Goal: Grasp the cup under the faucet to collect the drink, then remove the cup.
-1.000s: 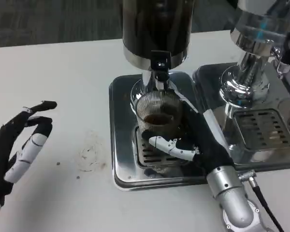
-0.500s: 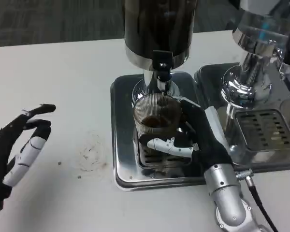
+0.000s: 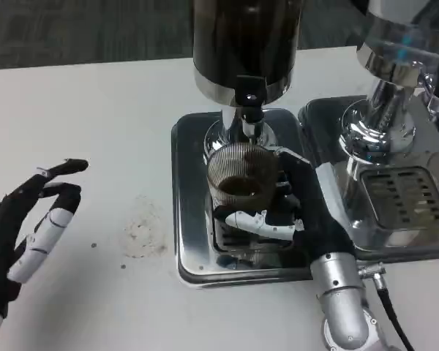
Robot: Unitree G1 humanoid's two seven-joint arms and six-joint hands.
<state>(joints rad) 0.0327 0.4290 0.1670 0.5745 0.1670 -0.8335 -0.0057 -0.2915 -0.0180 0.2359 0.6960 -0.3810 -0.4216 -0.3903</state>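
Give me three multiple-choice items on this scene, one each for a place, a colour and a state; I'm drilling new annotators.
1. Where is the cup?
A. on the bare table
B. on the drip tray under the faucet
C. beside the left robot hand

2. What colour is the drink in the cup?
A. dark brown
B. green
C. clear

3. What is the right robot hand doing?
A. lying flat on the table
B. pressing the faucet
C. gripping the cup

Answers: B, the cup stands on the drip tray below the faucet; A, brown liquid shows inside; C, the right robot hand wraps the cup, the left robot hand is apart.
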